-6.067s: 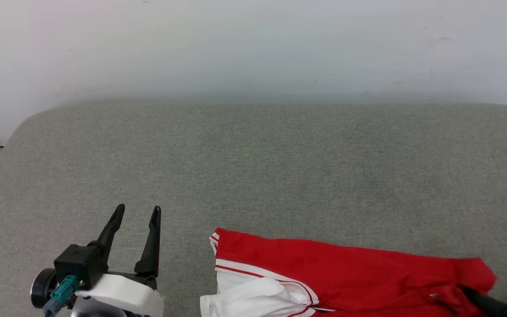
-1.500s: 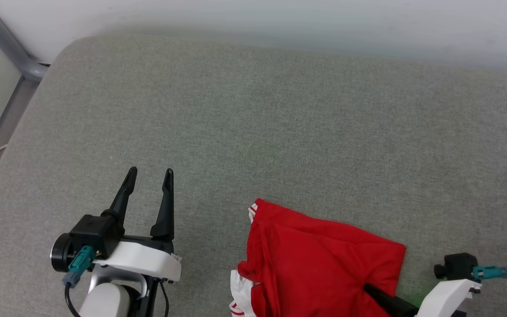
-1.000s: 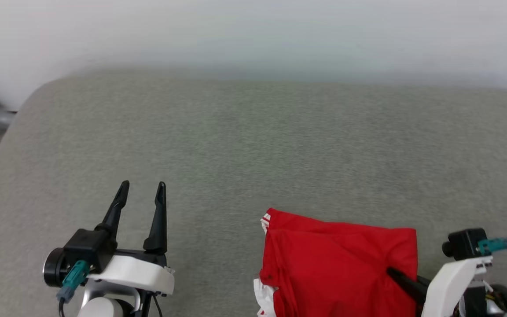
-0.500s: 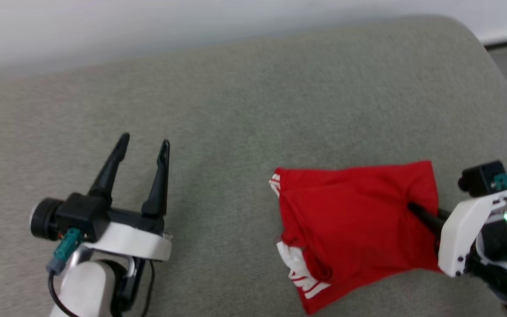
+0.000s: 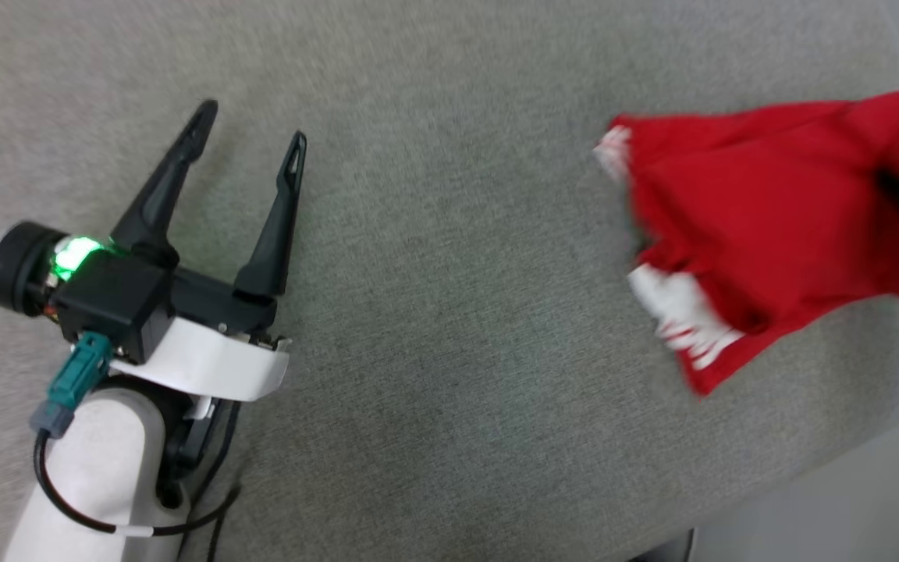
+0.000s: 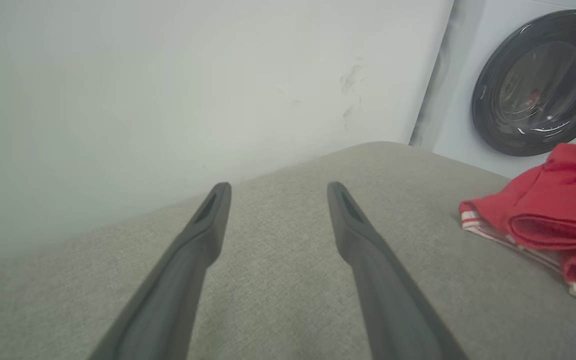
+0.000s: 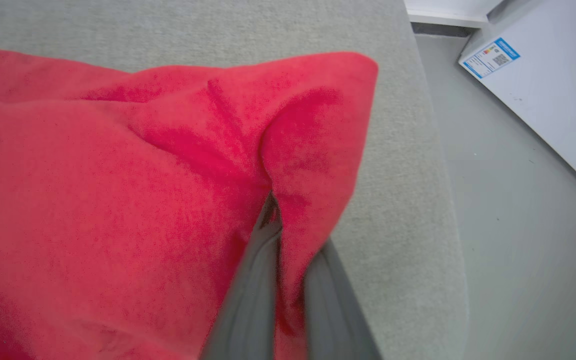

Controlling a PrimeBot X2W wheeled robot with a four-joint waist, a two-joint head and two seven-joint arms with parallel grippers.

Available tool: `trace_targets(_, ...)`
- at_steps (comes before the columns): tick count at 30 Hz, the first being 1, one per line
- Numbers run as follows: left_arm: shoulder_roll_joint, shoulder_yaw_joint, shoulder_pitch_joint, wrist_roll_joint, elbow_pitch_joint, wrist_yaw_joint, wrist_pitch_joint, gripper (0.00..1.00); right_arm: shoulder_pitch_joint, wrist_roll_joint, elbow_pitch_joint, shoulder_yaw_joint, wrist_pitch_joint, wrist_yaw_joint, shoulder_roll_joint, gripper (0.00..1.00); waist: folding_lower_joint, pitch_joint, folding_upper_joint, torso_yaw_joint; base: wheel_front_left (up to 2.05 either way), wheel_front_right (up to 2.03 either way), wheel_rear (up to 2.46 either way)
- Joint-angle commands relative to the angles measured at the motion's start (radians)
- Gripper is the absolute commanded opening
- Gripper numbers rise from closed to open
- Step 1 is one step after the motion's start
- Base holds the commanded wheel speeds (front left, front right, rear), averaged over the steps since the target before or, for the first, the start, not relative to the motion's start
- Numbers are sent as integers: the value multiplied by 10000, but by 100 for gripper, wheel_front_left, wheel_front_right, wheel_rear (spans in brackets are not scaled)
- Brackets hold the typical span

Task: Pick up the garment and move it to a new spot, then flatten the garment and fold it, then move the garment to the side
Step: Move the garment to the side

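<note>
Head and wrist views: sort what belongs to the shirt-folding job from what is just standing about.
Job: garment, pinched in the shut right gripper; open left gripper; grey padded surface.
Standing about: washing machine; white wall; labelled white panel; floor.

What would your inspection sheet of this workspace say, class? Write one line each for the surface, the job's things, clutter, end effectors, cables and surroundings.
Surface: grey fabric cushion, bare apart from the shirt.
Job's things: red garment, bunched, its white striped edge showing, near the cushion's right edge.
Clutter: nothing seen.
End effectors: left end effector open, over bare cushion, holding nothing; right end effector shut on a fold of the garment.
Cables: black cable looping by the left forearm, below a teal connector.
Surroundings: white wall, washing machine and grey floor beyond the cushion.
</note>
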Motion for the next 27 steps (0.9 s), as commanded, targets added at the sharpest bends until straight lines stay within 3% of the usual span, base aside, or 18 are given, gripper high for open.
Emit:
trace_targets(1, 167, -83, -306, 104, -296, -63, 161, 100, -433, -136, 359, -311, -80, -17, -269, 0, -2, 831, 0, -142, 0, 0, 0)
trace_targets(10, 537, -455, -1279, 205, -1360, -224, 810, 100, -1563, -1157, 1704, -1950, -897, -17, -1133, 0, -2, 1940, 0, 297, 0, 0, 0)
trace_targets(17, 560, -552, -1512, 211, -1482, -213, 789, 100, -2060, -1826, 2774, -2660, -1400, -16, -715, 0, -2, 2244, 0, 461, 0, 0, 0)
trace_targets(18, 535, -579, -1496, 205, -1448, -201, 754, 100, -2126, -1893, 2970, -2775, -1531, -17, -592, 9, -2, 2241, 0, 497, 0, 0, 0)
trace_targets(19, 516, -595, -1483, 196, -1401, -185, 731, 100, -2170, -2025, 3174, -2875, -1657, -16, -505, 33, -2, 2230, 0, 536, 0, 0, 0)
trace_targets(20, 488, -630, -1478, 185, -1375, -172, 714, 100, -2226, -2241, 3353, -3073, -1931, -17, -463, 78, -2, 2213, 0, 577, 0, 0, 0)
trace_targets(21, 451, -668, -1471, 170, -1338, -162, 676, 100, -2289, -2414, 3532, -3252, -2168, -17, -369, 100, -2, 2179, 0, 622, 0, 0, 0)
trace_targets(27, 224, -818, -1265, 7, -871, -66, 284, 100, -2428, -3898, 4446, -4736, -3814, -17, -20, 100, -2, 1622, 0, 944, 0, 0, 0)
